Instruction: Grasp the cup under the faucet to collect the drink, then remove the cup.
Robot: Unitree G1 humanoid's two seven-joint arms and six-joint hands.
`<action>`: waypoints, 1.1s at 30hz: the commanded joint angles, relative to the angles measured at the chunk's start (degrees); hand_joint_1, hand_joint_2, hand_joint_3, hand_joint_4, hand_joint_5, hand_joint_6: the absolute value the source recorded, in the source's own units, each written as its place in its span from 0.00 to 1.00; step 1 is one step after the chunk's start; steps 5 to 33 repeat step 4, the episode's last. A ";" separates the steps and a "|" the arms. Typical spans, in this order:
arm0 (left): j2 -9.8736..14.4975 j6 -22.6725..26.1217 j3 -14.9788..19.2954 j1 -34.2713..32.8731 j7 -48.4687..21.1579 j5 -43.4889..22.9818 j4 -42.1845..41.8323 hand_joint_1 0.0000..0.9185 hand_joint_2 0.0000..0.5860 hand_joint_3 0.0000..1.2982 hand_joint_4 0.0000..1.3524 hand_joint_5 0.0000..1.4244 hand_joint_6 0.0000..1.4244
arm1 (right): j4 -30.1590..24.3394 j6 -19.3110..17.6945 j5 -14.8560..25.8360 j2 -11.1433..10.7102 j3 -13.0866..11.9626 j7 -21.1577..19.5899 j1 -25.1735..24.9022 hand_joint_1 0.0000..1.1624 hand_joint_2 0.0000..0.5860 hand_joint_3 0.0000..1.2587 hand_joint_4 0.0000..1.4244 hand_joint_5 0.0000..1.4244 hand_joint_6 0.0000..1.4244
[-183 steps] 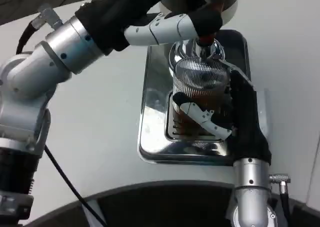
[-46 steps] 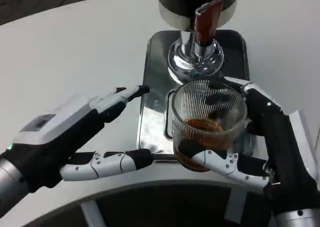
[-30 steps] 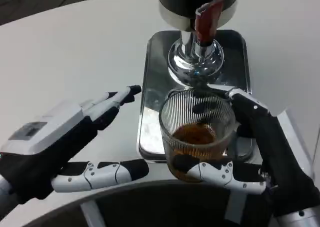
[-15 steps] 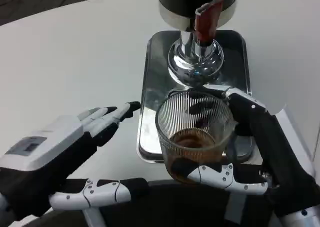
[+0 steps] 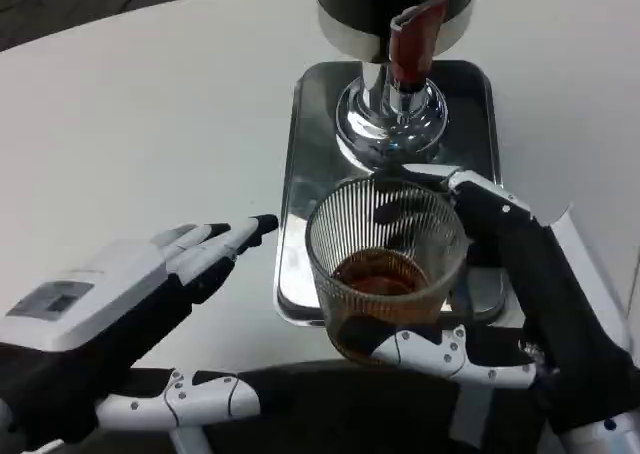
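Note:
A clear ribbed glass cup (image 5: 385,264) holds brown drink in its lower part. My right hand (image 5: 505,294) grips it, fingers behind and thumb across its front base, at the near edge of the steel drip tray (image 5: 310,154). The faucet (image 5: 392,109) with its red lever (image 5: 412,36) stands at the tray's far end, well clear of the cup. My left hand (image 5: 120,324) hovers open at the lower left, fingers spread and pointing toward the tray, holding nothing.
The dispenser's dark body (image 5: 395,4) rises at the top edge above the faucet. White table (image 5: 150,104) spreads to the left and far right. The table's curved near edge (image 5: 300,384) runs just below the cup.
My right hand has drawn the cup slightly nearer and lower in the picture, away from the faucet. My left hand has pulled back toward the lower left, staying open.

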 commanded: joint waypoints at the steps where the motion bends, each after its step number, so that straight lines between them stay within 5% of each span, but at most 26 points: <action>1: 0.54 1.13 0.72 1.15 -0.85 0.95 -0.98 0.00 0.19 0.00 0.00 0.00 0.00 | -1.92 -3.14 1.20 0.39 0.28 0.27 0.24 0.80 0.25 0.68 0.71 0.87 0.92; 33: 0.37 1.39 0.82 1.21 -0.58 1.26 -1.24 0.00 0.19 0.00 0.00 0.00 0.00 | -1.95 -3.20 1.22 0.41 0.25 0.32 0.22 0.80 0.24 0.68 0.71 0.87 0.92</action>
